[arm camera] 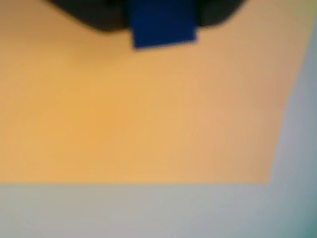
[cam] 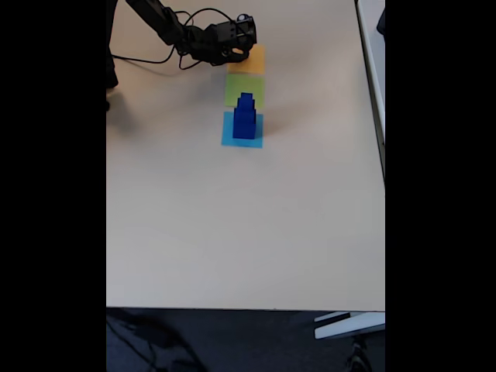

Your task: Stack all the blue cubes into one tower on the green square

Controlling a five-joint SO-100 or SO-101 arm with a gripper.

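Observation:
In the blurred wrist view a small blue cube [arm camera: 163, 30] sits between the two dark fingers of my gripper [arm camera: 163, 15] at the top edge, just above an orange square [arm camera: 138, 114]. The gripper looks shut on this cube. In the fixed view my gripper [cam: 242, 51] hovers over the orange square [cam: 252, 62] at the far end of the row. The green square [cam: 234, 91] lies bare in the middle. A stepped tower [cam: 244, 120] of blue cubes stands on the light-blue square [cam: 229, 139], largest cube at the bottom.
The three paper squares lie in a line on a beige table [cam: 232, 232]. Black cables [cam: 155, 56] trail from the arm at the upper left. A white edge [cam: 370, 46] borders the table on the right.

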